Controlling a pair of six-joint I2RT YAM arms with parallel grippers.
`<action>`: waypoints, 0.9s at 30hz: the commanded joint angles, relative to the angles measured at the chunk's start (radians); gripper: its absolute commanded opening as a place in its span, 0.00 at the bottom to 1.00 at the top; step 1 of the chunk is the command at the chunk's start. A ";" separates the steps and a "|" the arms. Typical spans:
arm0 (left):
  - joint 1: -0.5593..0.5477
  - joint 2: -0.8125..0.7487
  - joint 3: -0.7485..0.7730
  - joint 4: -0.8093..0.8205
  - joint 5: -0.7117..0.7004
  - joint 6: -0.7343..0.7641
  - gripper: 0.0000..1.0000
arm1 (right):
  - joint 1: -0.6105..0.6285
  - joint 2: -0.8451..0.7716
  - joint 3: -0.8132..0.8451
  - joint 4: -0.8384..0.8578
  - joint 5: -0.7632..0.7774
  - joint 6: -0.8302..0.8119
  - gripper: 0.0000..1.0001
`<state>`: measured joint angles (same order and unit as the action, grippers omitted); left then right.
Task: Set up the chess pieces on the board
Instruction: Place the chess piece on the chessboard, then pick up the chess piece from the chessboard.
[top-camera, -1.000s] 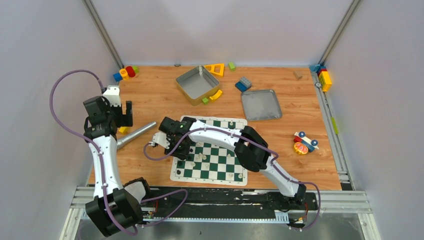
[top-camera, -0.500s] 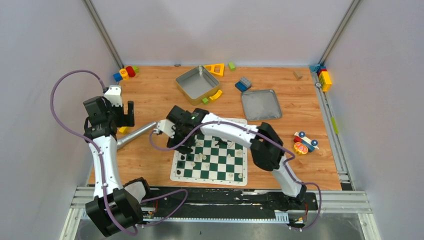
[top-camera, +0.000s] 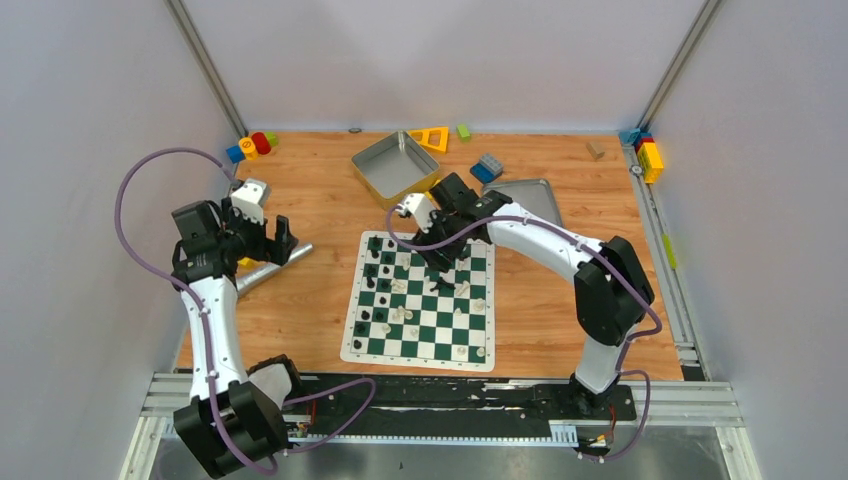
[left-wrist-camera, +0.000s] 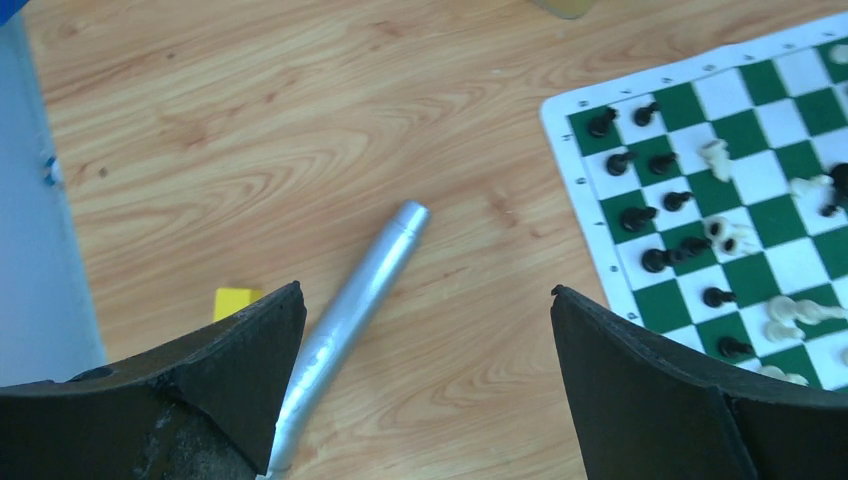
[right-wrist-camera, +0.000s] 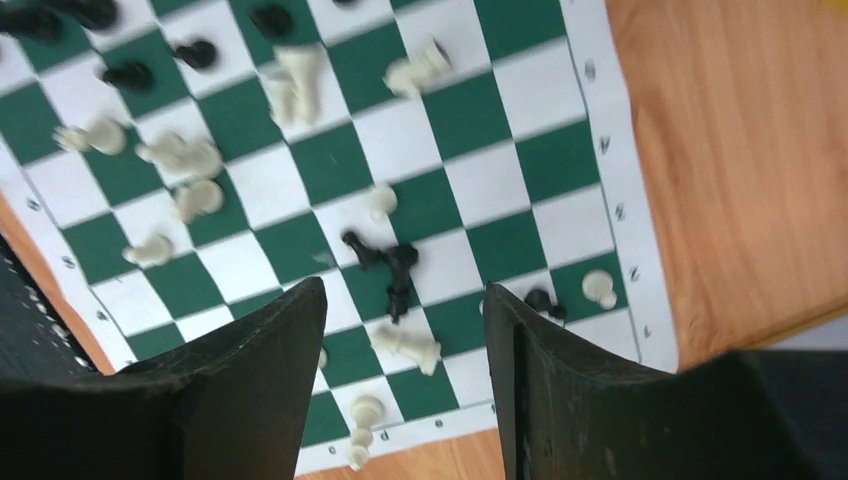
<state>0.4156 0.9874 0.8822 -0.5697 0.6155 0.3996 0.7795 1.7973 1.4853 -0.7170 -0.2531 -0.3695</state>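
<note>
A wooden table (top-camera: 300, 200) fills the overhead view, walled in by pale panels. Two white and black arms reach over it from the near edge. The left arm (top-camera: 215, 320) bends up along the left side. The right arm (top-camera: 545, 240) curves in from the right, over the far half of the board (top-camera: 415, 362). The board is a green and white checked mat with a cream border, lying flat at the centre of the table, close to the arms' bases. Beyond it sit a deep square metal tin (top-camera: 395, 165) and a flat grey tray (top-camera: 530, 195), partly hidden by the right arm. A silver metal tube (top-camera: 265, 270) lies slanted on the wood left of the board. The left gripper (top-camera: 268, 238) hangs above that tube, its jaws spread wide and holding nothing. The right gripper (right-wrist-camera: 402, 290) hovers over the board's far squares, jaws parted with nothing between them. The chess pieces are all on the board: black pieces (top-camera: 372, 270) cluster down its left side, and white pieces (top-camera: 400, 315) are scattered across the middle and right, many lying on their sides. Two toppled black pieces (right-wrist-camera: 390, 265) lie just below the right gripper. Coloured toy blocks (top-camera: 250, 147) sit in the far corners, and a small yellow block (left-wrist-camera: 235, 303) lies near the tube.
</note>
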 joint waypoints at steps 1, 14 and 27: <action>0.011 -0.052 -0.013 -0.024 0.219 0.087 1.00 | -0.048 -0.018 -0.101 0.055 -0.012 -0.015 0.59; 0.009 -0.063 -0.014 -0.034 0.290 0.095 1.00 | -0.060 0.030 -0.216 0.102 0.007 -0.049 0.55; 0.009 -0.057 -0.006 -0.027 0.303 0.092 1.00 | -0.059 0.097 -0.214 0.106 -0.008 -0.054 0.35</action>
<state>0.4156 0.9344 0.8688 -0.6102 0.8883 0.4782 0.7170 1.8778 1.2648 -0.6453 -0.2443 -0.4126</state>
